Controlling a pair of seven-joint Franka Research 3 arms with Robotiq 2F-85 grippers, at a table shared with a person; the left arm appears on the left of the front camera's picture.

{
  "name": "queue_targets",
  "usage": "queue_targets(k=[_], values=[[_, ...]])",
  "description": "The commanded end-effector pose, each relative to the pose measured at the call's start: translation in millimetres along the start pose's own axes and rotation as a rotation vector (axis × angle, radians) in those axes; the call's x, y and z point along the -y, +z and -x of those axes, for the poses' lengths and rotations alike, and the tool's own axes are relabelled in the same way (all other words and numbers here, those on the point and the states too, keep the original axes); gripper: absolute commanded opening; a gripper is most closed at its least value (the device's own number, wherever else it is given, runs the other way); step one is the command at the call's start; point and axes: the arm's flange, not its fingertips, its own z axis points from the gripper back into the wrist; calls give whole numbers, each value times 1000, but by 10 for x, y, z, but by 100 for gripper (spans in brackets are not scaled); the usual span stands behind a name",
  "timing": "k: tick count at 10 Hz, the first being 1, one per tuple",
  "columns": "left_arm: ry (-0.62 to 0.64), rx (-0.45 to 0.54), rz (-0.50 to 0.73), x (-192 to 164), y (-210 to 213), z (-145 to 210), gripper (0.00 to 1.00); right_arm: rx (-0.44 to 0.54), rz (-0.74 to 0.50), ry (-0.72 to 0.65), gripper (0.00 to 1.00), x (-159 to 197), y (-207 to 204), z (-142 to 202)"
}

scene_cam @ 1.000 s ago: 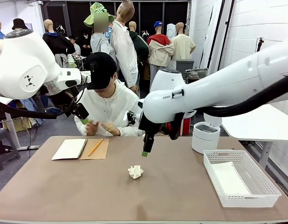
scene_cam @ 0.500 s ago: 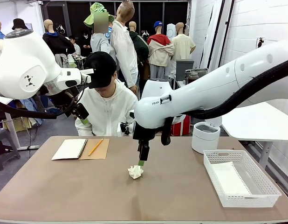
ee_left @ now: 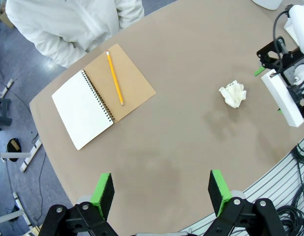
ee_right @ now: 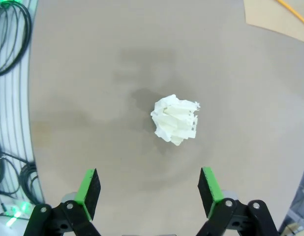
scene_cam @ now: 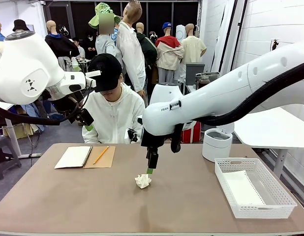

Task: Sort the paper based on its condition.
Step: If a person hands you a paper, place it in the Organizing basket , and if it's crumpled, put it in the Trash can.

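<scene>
From the front, one crumpled paper ball (scene_cam: 142, 181) lies on the brown table (scene_cam: 93, 201) near its middle; the right gripper (scene_cam: 150, 170) hangs just above it, apparently not touching; one flat sheet (scene_cam: 243, 188) rests inside the one white mesh basket (scene_cam: 285, 199) at the table's right end; one open notebook (scene_cam: 74, 157) with one yellow pencil (scene_cam: 101, 154) across it sits at the far left, and one white round bin (scene_cam: 216, 144) stands beyond the basket; one person (scene_cam: 112, 105) sits at the far side; the left gripper (scene_cam: 86, 120) is raised well above the table, its jaws not readable here.

From the left wrist, the left gripper (ee_left: 161, 192) has its two green pads spread wide, nothing between them, high over the table; the paper ball (ee_left: 233, 93), notebook (ee_left: 82, 108) and pencil (ee_left: 114, 77) lie below.

From the right wrist, the right gripper (ee_right: 149, 192) is spread wide, empty; the paper ball (ee_right: 175, 118) sits ahead of it, right of the midline between the two pads.
</scene>
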Motion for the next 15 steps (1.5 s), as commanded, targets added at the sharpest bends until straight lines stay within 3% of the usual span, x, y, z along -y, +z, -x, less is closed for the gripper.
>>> queue_targets(k=[1, 7, 10, 15], values=[[3, 7, 3, -15, 5, -1, 100, 5, 44, 31, 100, 184, -192, -77], [3, 7, 3, -15, 5, -1, 100, 5, -23, 29, 100, 306, -563, -132], [3, 7, 3, -15, 5, -1, 100, -56, 16, 36, 100, 378, -759, -132], [3, 7, 3, -15, 5, -1, 100, -70, 15, 18, 100, 492, -963, -142]])
